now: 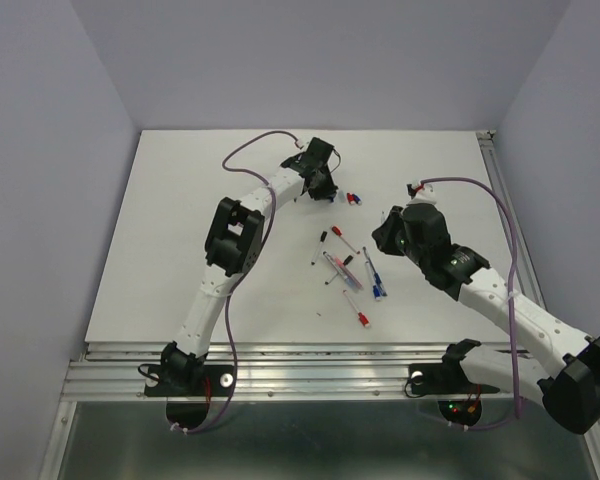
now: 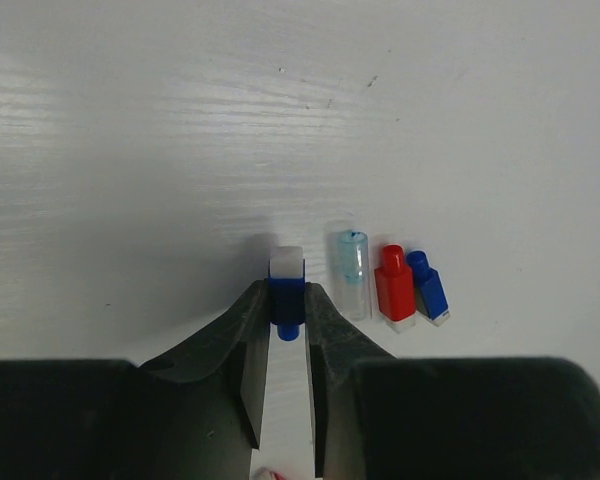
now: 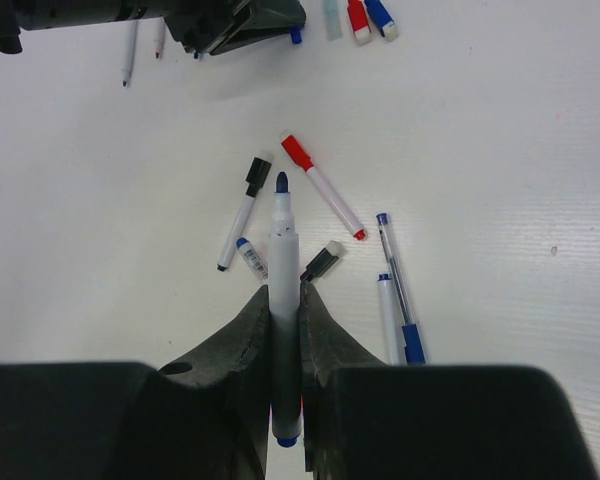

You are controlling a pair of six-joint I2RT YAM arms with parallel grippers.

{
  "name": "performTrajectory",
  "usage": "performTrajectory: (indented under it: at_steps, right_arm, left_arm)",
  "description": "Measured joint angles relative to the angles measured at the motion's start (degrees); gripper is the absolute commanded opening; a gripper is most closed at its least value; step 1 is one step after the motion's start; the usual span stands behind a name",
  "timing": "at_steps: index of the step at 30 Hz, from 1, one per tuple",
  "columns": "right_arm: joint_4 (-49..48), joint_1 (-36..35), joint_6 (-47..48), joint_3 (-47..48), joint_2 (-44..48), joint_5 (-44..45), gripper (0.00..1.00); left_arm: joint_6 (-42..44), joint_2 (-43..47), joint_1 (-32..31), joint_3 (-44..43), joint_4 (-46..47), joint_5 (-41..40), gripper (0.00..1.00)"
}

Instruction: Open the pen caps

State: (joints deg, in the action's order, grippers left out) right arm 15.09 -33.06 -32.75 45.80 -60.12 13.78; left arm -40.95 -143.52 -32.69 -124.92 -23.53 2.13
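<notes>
Left gripper (image 2: 287,310) is low at the far middle of the table (image 1: 180,250). Its jaws are closed against both sides of a blue cap (image 2: 286,285) with a white end, and the cap's white end pokes out past the fingertips. Just right of it three more loose pen caps lie in a row on the table: a clear cap (image 2: 351,275), a red cap (image 2: 394,290) and a second blue cap (image 2: 428,288). The red and second blue caps touch or nearly touch; I cannot tell which. Right gripper (image 3: 283,300) hangs above the table right of centre, clamped on a blue marker (image 3: 282,235) with its tip bare and pointing away from the wrist. Under and beyond that marker is the scatter of pens in the middle of the table. It includes a red-capped pen (image 3: 320,185), a black-capped pen (image 3: 242,210) to its left, and two blue pens (image 3: 395,300) side by side to the right. The scatter lies between the two arms, nearer than the loose caps and well apart from them.
</notes>
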Motion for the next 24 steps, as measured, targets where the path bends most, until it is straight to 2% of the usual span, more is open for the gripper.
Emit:
performTrajectory:
  at_steps: [7, 10, 13, 16, 17, 21, 24]
  right_arm:
    - [0.0, 0.0, 0.0, 0.0, -0.2, 0.5, 0.01]
    - [0.0, 0.0, 0.0, 0.0, -0.7, 0.7, 0.01]
    - [0.0, 0.0, 0.0, 0.0, -1.1, 0.7, 0.01]
    - [0.0, 0.0, 0.0, 0.0, -1.8, 0.9, 0.02]
    - [0.0, 0.0, 0.0, 0.0, -2.3, 0.9, 0.02]
    - [0.0, 0.0, 0.0, 0.9, -5.0, 1.0, 0.03]
    - [-0.3, 0.0, 0.2, 3.7, -9.3, 1.1, 0.04]
  left_arm:
    - [0.2, 0.0, -0.5, 0.0, -0.1, 0.9, 0.45]
    - [0.5, 0.0, -0.6, 0.0, 0.1, 1.7, 0.56]
    - [0.9, 0.0, -0.6, -0.1, 0.2, 2.4, 0.59]
    - [1.7, 0.5, -0.6, -0.1, -0.4, 3.1, 0.68]
    - [1.8, 0.7, -0.6, -0.1, -0.7, 3.2, 0.74]
    - [3.4, 5.7, 0.0, 3.5, -1.3, 4.2, 0.84]
    - [4.3, 15.1, 0.8, 10.7, -1.4, 4.4, 0.88]
